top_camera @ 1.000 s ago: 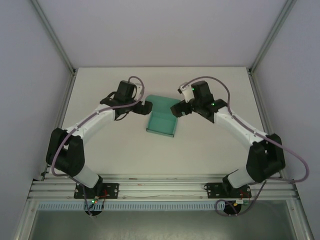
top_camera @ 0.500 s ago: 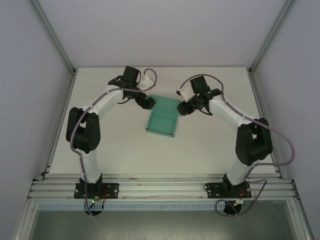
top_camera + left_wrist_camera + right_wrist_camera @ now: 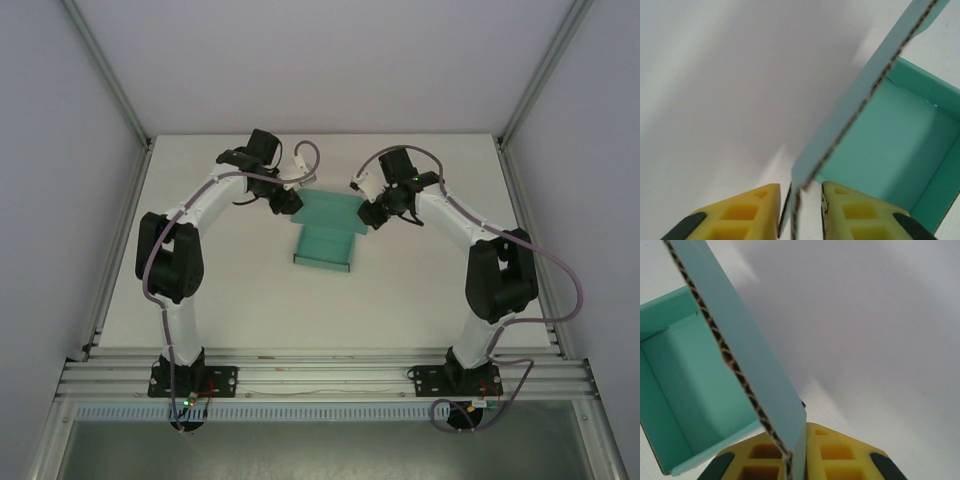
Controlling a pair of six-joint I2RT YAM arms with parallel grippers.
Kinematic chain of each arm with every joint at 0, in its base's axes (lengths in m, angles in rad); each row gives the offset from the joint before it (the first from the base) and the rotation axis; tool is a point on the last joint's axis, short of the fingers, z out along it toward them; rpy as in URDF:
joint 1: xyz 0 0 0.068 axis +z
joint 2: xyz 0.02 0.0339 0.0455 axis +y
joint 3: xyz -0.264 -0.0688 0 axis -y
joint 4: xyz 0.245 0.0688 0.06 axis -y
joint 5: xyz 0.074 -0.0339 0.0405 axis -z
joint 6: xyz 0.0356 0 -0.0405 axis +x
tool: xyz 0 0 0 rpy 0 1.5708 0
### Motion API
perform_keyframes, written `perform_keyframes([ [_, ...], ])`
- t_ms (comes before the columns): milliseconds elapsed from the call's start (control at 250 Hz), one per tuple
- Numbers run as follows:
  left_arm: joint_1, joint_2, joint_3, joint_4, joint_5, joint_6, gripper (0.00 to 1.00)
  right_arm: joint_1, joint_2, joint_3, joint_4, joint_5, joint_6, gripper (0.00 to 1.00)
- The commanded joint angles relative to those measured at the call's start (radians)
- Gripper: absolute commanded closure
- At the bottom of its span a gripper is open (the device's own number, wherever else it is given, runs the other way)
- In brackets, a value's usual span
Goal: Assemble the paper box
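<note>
The teal paper box [image 3: 323, 245] lies in the middle of the table, partly folded, with its open tray toward the near side and a panel at the back. My left gripper [image 3: 289, 203] is at the box's back left corner. In the left wrist view the left gripper [image 3: 800, 189] has its yellow fingers [image 3: 747, 210] closing around a raised side flap [image 3: 865, 85]. My right gripper [image 3: 371, 213] is at the back right corner. In the right wrist view the right gripper [image 3: 792, 440] is shut on the other raised flap [image 3: 740, 340], beside the box's teal inside [image 3: 695, 390].
The white table [image 3: 230, 290] is bounded by grey walls and aluminium posts [image 3: 110, 75] at both back corners. An aluminium rail [image 3: 320, 375] with the arm bases runs along the near edge. Both arms reach inward over the far half.
The elbows of both arms have moved farther back and inward. Both grippers were open a second ago; the right has closed on one of the box's side flaps and the left is still closing.
</note>
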Motion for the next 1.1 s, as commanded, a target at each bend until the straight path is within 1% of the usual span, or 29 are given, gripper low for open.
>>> perform_keyframes([
  [0, -0.001, 0.016, 0.025, -0.018, 0.040, -0.010, 0.90, -0.003, -0.015, 0.025, 0.003, 0.008, -0.005, 0.91],
  [44, -0.002, 0.008, 0.017, 0.002, 0.034, -0.040, 1.00, -0.004, -0.017, 0.029, 0.020, 0.020, 0.037, 0.94],
  [108, -0.003, -0.017, -0.015, 0.059, 0.011, -0.099, 1.00, 0.000, -0.027, 0.027, 0.063, 0.041, 0.130, 0.97],
  [180, -0.006, -0.053, -0.069, 0.183, -0.066, -0.214, 1.00, 0.012, -0.051, 0.020, 0.118, 0.100, 0.256, 0.98],
  [244, -0.012, -0.096, -0.109, 0.287, -0.151, -0.350, 1.00, 0.038, -0.083, -0.003, 0.174, 0.210, 0.366, 0.99],
  [328, -0.014, -0.121, -0.145, 0.385, -0.206, -0.554, 1.00, 0.077, -0.128, -0.062, 0.273, 0.355, 0.494, 0.98],
  [380, -0.024, -0.128, -0.163, 0.419, -0.270, -0.670, 1.00, 0.090, -0.139, -0.093, 0.334, 0.411, 0.622, 0.96],
  [424, -0.038, -0.131, -0.187, 0.450, -0.329, -0.754, 1.00, 0.101, -0.136, -0.115, 0.376, 0.494, 0.747, 0.97],
  [508, -0.080, -0.131, -0.231, 0.504, -0.402, -0.852, 1.00, 0.126, -0.116, -0.149, 0.450, 0.553, 0.876, 0.98],
  [544, -0.106, -0.130, -0.245, 0.511, -0.447, -0.875, 1.00, 0.137, -0.102, -0.162, 0.486, 0.594, 0.922, 0.99],
  [584, -0.138, -0.133, -0.262, 0.526, -0.513, -0.904, 1.00, 0.145, -0.082, -0.162, 0.507, 0.613, 0.952, 0.99],
  [632, -0.170, -0.137, -0.283, 0.545, -0.544, -0.913, 1.00, 0.153, -0.064, -0.150, 0.510, 0.663, 1.014, 0.99],
  [723, -0.212, -0.142, -0.319, 0.580, -0.585, -0.941, 1.00, 0.173, -0.030, -0.135, 0.533, 0.685, 1.060, 0.99],
  [791, -0.224, -0.141, -0.333, 0.593, -0.629, -1.005, 1.00, 0.200, -0.019, -0.143, 0.558, 0.719, 1.044, 1.00],
  [823, -0.225, -0.141, -0.346, 0.614, -0.618, -1.026, 1.00, 0.211, -0.012, -0.139, 0.551, 0.742, 1.040, 1.00],
  [935, -0.226, -0.149, -0.383, 0.690, -0.575, -1.115, 1.00, 0.233, -0.002, -0.151, 0.549, 0.754, 1.037, 1.00],
  [1027, -0.229, -0.157, -0.381, 0.722, -0.519, -1.160, 1.00, 0.243, 0.001, -0.175, 0.585, 0.731, 1.046, 1.00],
  [1095, -0.229, -0.168, -0.378, 0.725, -0.506, -1.190, 1.00, 0.248, 0.002, -0.179, 0.588, 0.719, 1.054, 1.00],
])
